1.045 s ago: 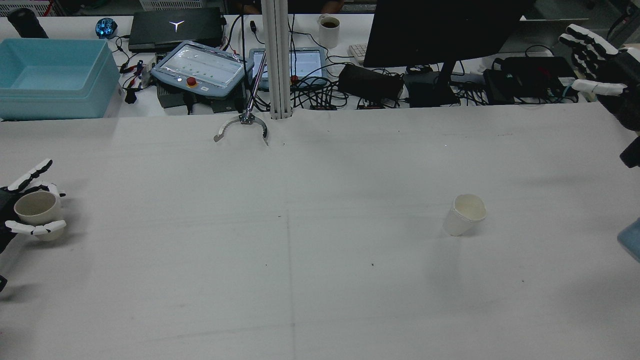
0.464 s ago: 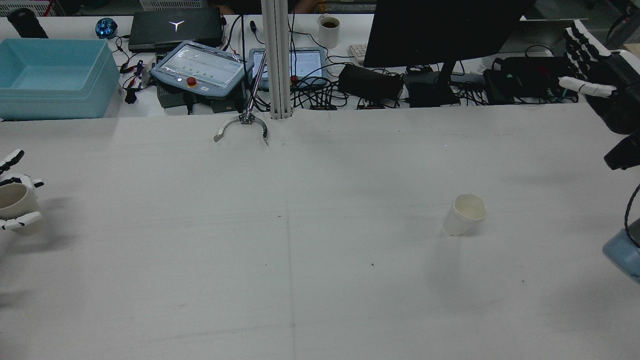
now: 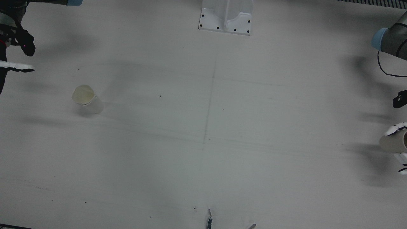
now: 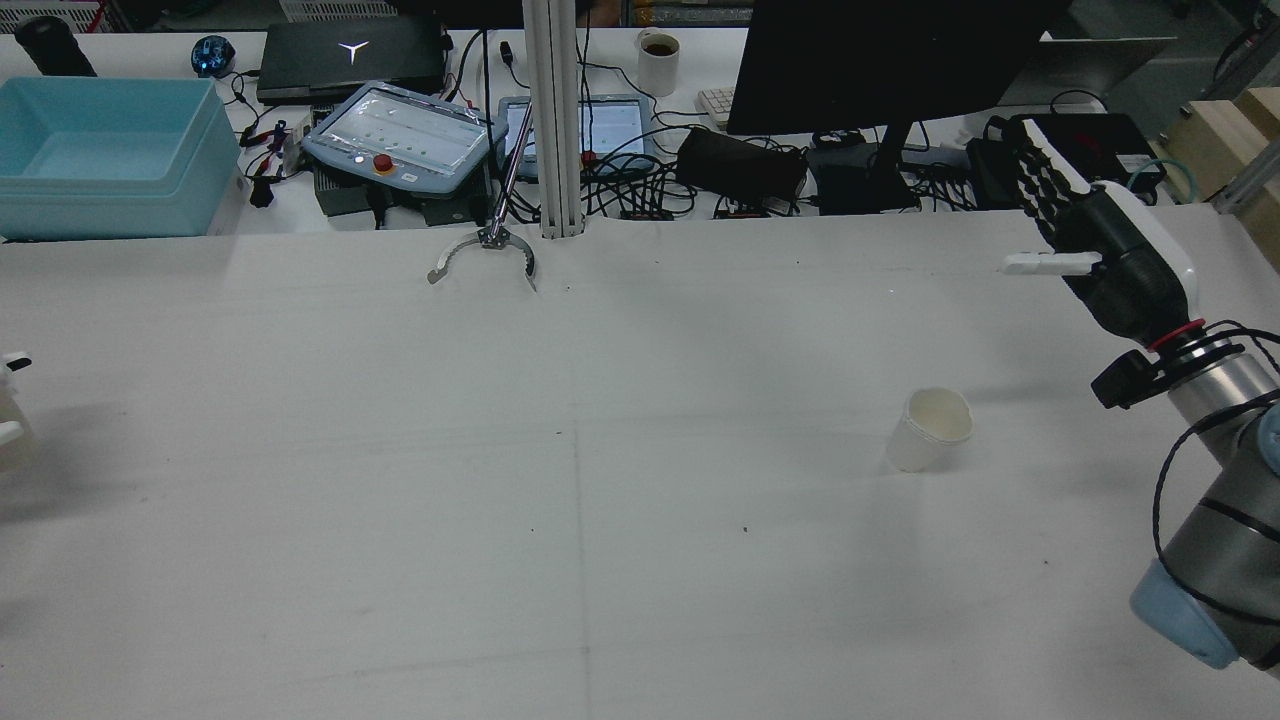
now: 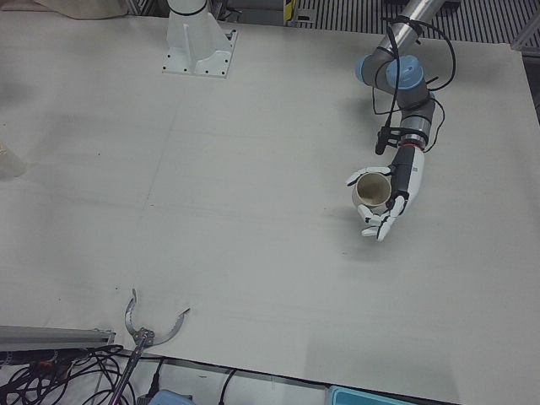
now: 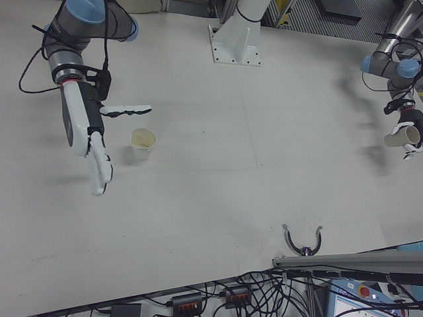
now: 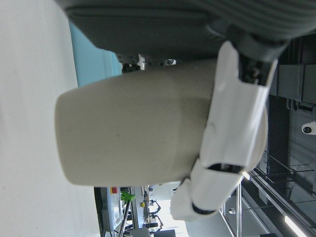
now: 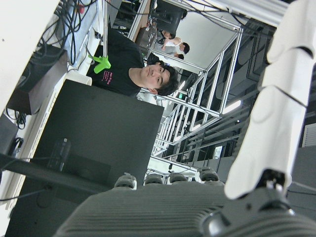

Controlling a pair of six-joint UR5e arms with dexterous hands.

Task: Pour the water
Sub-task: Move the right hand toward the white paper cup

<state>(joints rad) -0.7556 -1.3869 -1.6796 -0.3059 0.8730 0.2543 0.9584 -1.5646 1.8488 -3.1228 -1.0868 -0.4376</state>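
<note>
**Left hand holds one cup; second cup stands free**

We see white fingers (image 7: 232,133) wrapped around a smooth, tapered beige paper cup (image 5: 371,191), held clear of the table by the left hand (image 5: 390,198). In the rear view this cup is almost wholly cut off at 9 o'clock. Our right hand (image 6: 89,135) holds nothing, its fingers straight and spread, thumb out sideways. The second paper cup (image 4: 930,430) stands upright and alone on the matte white table (image 4: 560,520), near the right hand but apart from it, at about 3 o'clock in the rear view. We cannot make out any contents. Wide bare tabletop separates the two cups.
</note>
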